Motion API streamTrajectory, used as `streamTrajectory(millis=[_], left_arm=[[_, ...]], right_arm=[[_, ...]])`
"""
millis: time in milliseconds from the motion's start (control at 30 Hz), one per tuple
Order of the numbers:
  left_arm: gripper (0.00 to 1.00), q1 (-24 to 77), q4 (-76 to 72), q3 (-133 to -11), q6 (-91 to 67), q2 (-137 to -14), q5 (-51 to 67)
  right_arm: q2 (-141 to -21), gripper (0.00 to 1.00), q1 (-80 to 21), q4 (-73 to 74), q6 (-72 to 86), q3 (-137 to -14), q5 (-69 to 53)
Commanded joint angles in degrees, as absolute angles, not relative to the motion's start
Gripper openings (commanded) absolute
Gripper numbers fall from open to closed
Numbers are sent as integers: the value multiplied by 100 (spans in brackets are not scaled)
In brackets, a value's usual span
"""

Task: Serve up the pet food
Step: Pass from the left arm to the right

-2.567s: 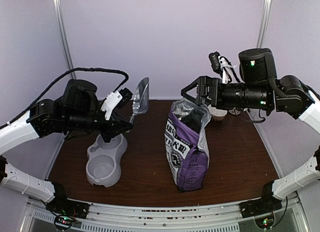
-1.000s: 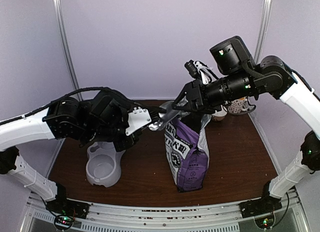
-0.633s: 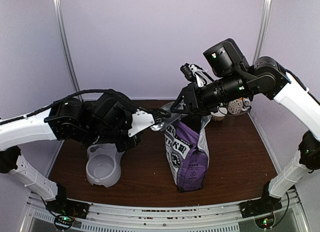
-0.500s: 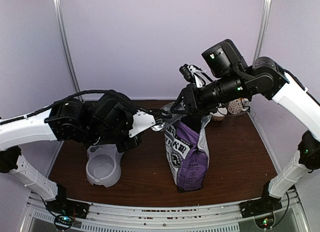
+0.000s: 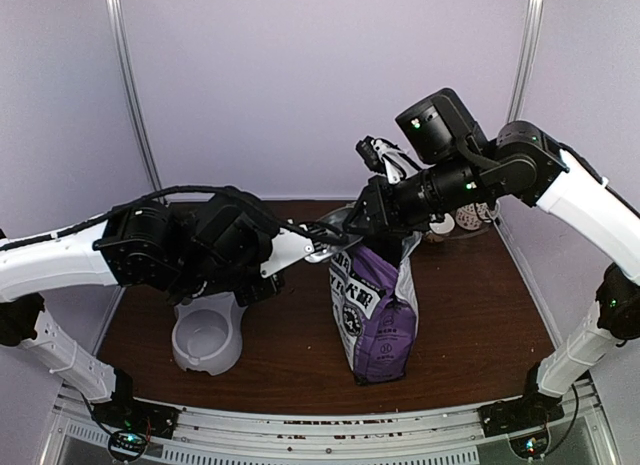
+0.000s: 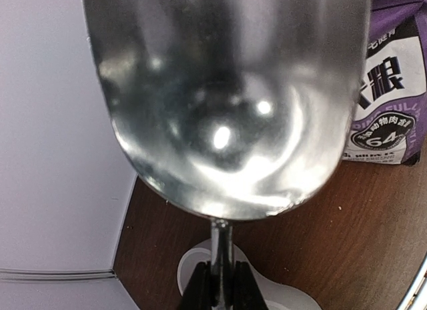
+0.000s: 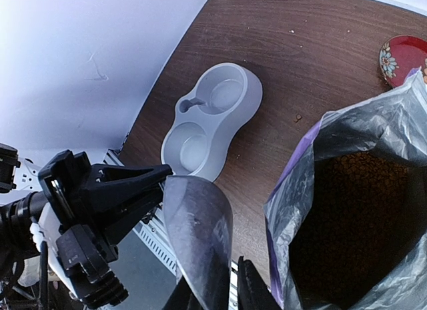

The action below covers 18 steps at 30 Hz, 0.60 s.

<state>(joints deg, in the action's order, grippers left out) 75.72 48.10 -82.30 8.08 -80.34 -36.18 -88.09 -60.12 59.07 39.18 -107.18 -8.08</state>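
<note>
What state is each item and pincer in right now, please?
scoop: empty, held by its handle.
left pincer: shut on the scoop's handle.
right pincer: flanking the scoop's tip, grip unclear.
bag: upright, top open.
pet food: inside the bag.
feeder: both bowls empty.

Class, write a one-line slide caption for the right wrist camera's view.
Left gripper holds a metal scoop beside the open bag of pet food; a grey double bowl sits on the table.
</note>
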Motion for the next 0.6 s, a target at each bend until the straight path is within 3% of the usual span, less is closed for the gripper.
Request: streamTrajectory(millis=[0,300,567], left_arm=[[0,7615,4652,-8479,906,-8033,-3873],[0,7765,4655,-8490,931,-8049,-3994],[0,7778,4650,-8468,923,-8064,-4058]], right_arm=[[-8724,19,-6014,5799,3911,-10607,-663],[-8722,20,-6015,5766,3877,-10608,-639],[-8707,1,-6012,5856,3789,-10582,-729]])
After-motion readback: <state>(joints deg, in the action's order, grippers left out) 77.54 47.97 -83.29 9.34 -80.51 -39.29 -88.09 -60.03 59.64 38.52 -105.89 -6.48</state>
